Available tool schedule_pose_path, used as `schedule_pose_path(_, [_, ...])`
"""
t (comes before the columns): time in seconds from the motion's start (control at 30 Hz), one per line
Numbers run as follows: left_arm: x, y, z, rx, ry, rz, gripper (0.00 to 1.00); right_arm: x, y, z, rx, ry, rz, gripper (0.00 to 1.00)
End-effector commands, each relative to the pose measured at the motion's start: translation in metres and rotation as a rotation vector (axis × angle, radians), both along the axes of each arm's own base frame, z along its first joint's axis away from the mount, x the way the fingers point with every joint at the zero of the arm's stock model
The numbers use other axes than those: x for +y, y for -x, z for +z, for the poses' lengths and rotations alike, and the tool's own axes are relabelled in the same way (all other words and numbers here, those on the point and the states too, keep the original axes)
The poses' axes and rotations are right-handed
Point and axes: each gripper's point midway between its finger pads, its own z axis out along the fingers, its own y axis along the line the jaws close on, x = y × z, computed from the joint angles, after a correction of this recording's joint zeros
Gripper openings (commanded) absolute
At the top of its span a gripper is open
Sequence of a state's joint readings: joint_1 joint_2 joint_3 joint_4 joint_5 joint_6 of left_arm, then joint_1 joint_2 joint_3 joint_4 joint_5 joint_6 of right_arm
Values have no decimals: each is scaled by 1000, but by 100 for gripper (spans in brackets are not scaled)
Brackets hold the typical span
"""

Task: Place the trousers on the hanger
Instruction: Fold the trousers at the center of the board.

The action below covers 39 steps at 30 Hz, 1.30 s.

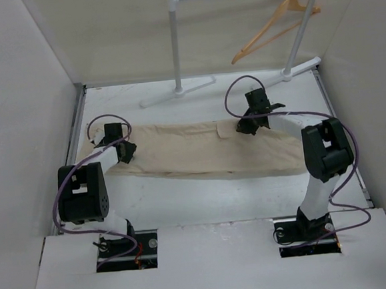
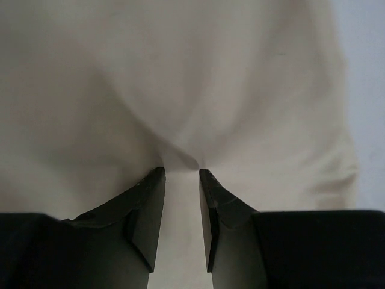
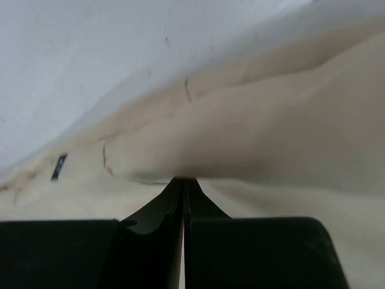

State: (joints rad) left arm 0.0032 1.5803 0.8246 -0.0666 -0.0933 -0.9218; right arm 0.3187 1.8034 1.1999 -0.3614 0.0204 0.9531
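Observation:
The beige trousers (image 1: pixel 193 151) lie flat and stretched sideways across the middle of the table. My left gripper (image 1: pixel 123 152) is at their left end. In the left wrist view the gripper (image 2: pixel 181 171) is slightly open over the trousers (image 2: pixel 180 78), with creases running to the tips. My right gripper (image 1: pixel 248 123) is on the far edge near the back pocket. In the right wrist view it (image 3: pixel 184 179) is closed tight under a raised fold of trousers (image 3: pixel 271 132). The wooden hanger (image 1: pixel 271 28) hangs on the rail at the back right, apart from both grippers.
The white garment rail (image 1: pixel 175 45) stands at the back, its feet (image 1: pixel 175 92) on the table just behind the trousers. White walls close in the left, right and back. The arm bases sit at the near edge.

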Motion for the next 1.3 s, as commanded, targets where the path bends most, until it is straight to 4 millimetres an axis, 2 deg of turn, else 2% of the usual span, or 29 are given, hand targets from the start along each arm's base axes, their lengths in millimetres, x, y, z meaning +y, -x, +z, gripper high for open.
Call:
schedule_pose_path(0.0, [21,24,-9,22,-28,81,28,4,-39,15,-43,-105,-121,7])
schedule_pose_path(0.1, [34,36,-11,27,-43,124,28,9,-45,1,13,-127,-178,7])
schedule_pose_path(0.27, [46,38,10,-9,-87,156,30,12,-58,-5,17,-146,-225,10])
schedule_pose_path(0.33, [48,39,20,-27,-89,163,31,20,-61,3,2,-192,-202,12])
schedule_pose_path(0.4, [49,38,33,-56,-92,170,31,21,-66,22,-48,-230,-189,18])
schedule_pose_path(0.47, [49,34,47,-86,-94,174,31,12,-67,45,-99,-226,-170,27])
schedule_pose_path(0.53, [46,27,64,-120,-94,170,31,0,-60,62,-126,-195,-154,32])
schedule_pose_path(0.6, [25,15,79,-162,-76,119,31,-18,-46,73,-145,-141,-133,34])
schedule_pose_path(0.67, [-16,4,93,-203,-50,18,31,-42,-28,74,-153,-88,-134,32])
schedule_pose_path(0.73, [-68,-1,100,-223,-16,-113,31,-71,-10,71,-159,-43,-160,24])
schedule_pose_path(0.87, [-182,6,103,-249,72,-366,30,-136,23,43,-97,65,-242,12])
schedule_pose_path(0.93, [-239,12,99,-253,124,-488,30,-162,35,30,-61,107,-281,9])
schedule_pose_path(1.0, [-281,18,92,-246,155,-576,30,-183,39,19,-35,137,-310,9])
schedule_pose_path(1.03, [-295,22,85,-229,157,-610,29,-190,38,13,-17,146,-318,9])
schedule_pose_path(1.1, [-304,28,64,-182,146,-629,29,-199,36,2,19,153,-332,9])
schedule_pose_path(1.2, [-292,45,25,-89,107,-619,27,-203,35,-10,54,163,-350,9])
schedule_pose_path(1.27, [-275,61,2,-30,88,-600,27,-205,34,-14,63,180,-366,9])
